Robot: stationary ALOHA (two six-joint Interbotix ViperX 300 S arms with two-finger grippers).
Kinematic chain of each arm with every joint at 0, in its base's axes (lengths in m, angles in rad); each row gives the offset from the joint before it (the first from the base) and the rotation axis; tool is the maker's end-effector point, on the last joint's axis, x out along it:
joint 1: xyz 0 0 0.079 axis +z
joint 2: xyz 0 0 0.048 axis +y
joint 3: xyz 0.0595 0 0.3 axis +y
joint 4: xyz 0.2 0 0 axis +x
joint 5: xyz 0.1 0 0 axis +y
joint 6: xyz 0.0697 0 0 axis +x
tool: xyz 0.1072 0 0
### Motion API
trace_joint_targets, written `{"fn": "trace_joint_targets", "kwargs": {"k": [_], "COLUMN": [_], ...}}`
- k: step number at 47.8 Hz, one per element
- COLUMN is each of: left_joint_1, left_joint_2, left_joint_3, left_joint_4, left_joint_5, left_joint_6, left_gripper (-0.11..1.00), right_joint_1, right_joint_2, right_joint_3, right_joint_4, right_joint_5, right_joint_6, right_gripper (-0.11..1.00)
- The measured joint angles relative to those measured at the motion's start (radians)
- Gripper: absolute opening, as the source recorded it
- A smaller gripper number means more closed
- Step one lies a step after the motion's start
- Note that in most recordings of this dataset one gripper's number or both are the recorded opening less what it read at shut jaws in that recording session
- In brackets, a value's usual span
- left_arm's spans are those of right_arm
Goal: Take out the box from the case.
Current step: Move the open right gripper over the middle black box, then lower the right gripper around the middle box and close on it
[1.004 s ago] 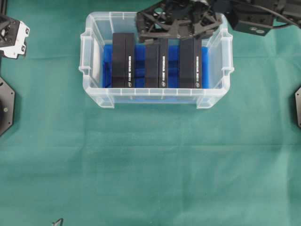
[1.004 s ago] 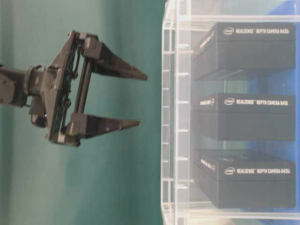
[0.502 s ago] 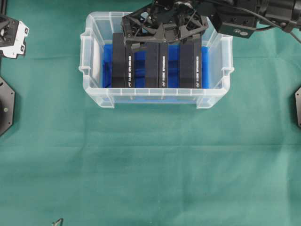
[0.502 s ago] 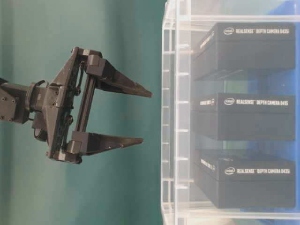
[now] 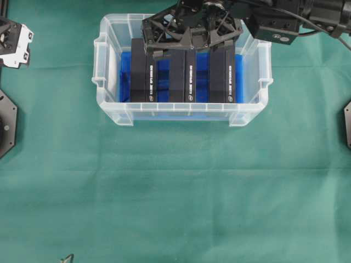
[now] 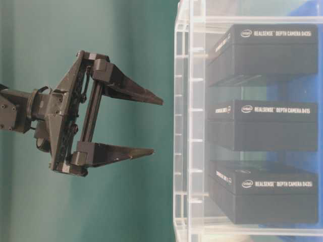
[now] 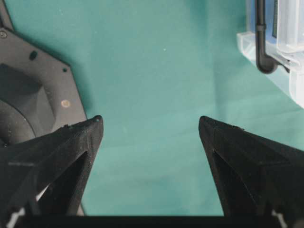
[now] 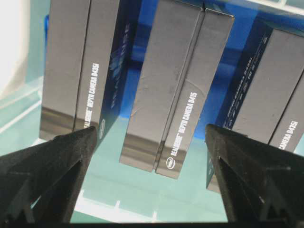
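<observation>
1. Green cloth (image 5: 175, 192) all over the table, bare across the lower half of the overhead frame.
2. Higher up, near the top middle: the case (image 5: 109, 112), see-through plastic with a blue bottom.
3. Inside, side by side: three black boxes, standing on edge, white letters on the sides. Middle box (image 5: 182, 74) dark, corners sharp.
4. Just changed: right gripper (image 5: 189, 50) slid from the case's upper right to right over the boxes, then stopped. Jaws wide apart, nothing held. Means the reach is lined up; probably next, down around the middle box (image 8: 166, 114).
5. Far upper left: left gripper (image 7: 151, 126), jaws apart too, empty, well off from the case.
</observation>
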Motion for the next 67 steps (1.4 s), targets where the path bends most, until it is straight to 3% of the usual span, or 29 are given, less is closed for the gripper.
{"fn": "trace_joint_targets", "kwargs": {"k": [54, 67], "left_joint_1": [0.000, 0.000], "left_joint_2": [0.000, 0.000], "left_joint_3": [0.002, 0.000], "left_joint_4": [0.000, 0.000], "left_joint_5": [0.000, 0.000], "left_joint_6": [0.000, 0.000], "left_gripper": [0.86, 0.86], "right_joint_1": [0.000, -0.002], "right_joint_2": [0.052, 0.063], "right_joint_3": [0.000, 0.040], "right_joint_4": [0.000, -0.002], "right_joint_5": [-0.006, -0.057], "right_joint_6": [-0.006, -0.005], "right_gripper": [0.93, 0.93]}}
